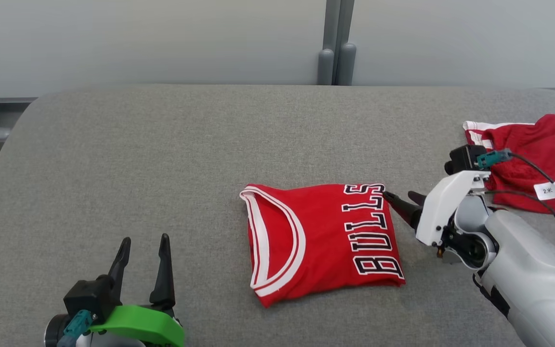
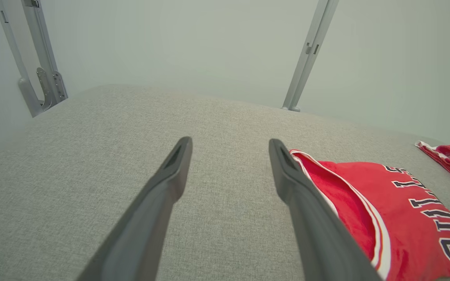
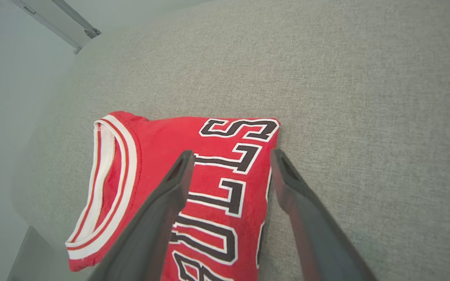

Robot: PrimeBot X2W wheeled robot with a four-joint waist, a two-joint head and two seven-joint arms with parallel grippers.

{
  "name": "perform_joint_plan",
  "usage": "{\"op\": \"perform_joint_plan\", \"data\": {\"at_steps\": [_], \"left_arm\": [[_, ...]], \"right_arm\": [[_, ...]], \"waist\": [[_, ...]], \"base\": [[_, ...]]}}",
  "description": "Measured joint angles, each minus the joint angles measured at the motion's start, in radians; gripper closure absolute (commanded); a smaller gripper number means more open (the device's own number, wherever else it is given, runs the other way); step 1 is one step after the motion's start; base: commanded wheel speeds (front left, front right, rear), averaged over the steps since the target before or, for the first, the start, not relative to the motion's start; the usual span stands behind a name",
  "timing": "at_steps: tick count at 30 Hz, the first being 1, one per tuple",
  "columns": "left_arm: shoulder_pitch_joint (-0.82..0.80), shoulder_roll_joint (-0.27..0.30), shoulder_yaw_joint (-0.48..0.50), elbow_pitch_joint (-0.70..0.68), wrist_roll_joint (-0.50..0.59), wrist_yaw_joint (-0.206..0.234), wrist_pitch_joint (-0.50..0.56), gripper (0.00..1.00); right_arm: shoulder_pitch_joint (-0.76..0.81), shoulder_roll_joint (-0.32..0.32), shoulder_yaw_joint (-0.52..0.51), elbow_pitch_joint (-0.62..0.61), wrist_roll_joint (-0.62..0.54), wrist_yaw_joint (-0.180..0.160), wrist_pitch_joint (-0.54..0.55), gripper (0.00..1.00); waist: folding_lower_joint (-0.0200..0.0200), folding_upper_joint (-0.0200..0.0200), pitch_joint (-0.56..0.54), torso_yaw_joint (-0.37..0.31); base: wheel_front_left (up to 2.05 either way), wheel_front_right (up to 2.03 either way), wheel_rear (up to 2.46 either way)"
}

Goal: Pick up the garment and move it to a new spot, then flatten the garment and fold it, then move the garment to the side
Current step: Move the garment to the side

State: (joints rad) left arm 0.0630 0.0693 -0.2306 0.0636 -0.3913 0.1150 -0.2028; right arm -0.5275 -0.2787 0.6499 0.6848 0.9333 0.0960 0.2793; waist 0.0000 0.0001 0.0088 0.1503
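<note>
The right arm reaches in from the lower right, its pale grey forearm (image 1: 523, 270) angled up and left across the grey fabric-covered table (image 1: 162, 144), white wrist housing leading. The right gripper (image 1: 398, 195) points left at the far right corner of a folded red sleeveless jersey (image 1: 321, 236) with a white-striped neckline and black "BULLS" lettering. Its two dark fingers are spread wide and pinch nothing. In the right wrist view they straddle the jersey's lettered edge, one finger (image 3: 170, 195) over the letters and the other over the table just past the fold. Whether either tip touches the cloth cannot be told.

The left gripper (image 1: 145, 238) sits at the lower left, fingers pointing away from the robot, also spread with only table between them – near the jersey's neckline side but apart from it.

The jersey lies flat slightly right of the table's middle, neckline to the left, lettering along its right edge. Wide grey surface opens to the left and beyond it, up to the table's rounded far edge against the pale wall (image 1: 162, 38). To the right, a crumpled red mesh garment with white trim (image 1: 537, 144) lies near the table's right edge – the right arm lies between it and the jersey.
</note>
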Motion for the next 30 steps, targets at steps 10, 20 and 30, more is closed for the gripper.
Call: {"op": "perform_joint_plan", "data": {"at_steps": [10,20,30], "left_arm": [[-0.016,0.000,-0.018,-0.010,0.010,0.000,0.017,0.00],[-0.030,0.000,-0.024,-0.010,0.021,0.000,0.021,0.00],[-0.044,0.001,-0.018,-0.009,0.026,0.000,0.026,0.00]], "right_arm": [[0.052,-0.002,-0.007,0.000,0.028,0.009,-0.033,0.00],[0.066,-0.002,-0.033,0.022,0.065,0.010,-0.033,0.00],[0.064,0.027,-0.043,0.041,0.115,0.018,-0.001,0.55]], "waist": [[0.0000,0.0000,0.063,-0.006],[0.0000,0.0000,0.092,0.027],[0.0000,0.0000,0.116,0.061]], "base": [[0.00,0.00,0.00],[0.00,0.00,0.00],[0.00,0.00,0.00]]}}
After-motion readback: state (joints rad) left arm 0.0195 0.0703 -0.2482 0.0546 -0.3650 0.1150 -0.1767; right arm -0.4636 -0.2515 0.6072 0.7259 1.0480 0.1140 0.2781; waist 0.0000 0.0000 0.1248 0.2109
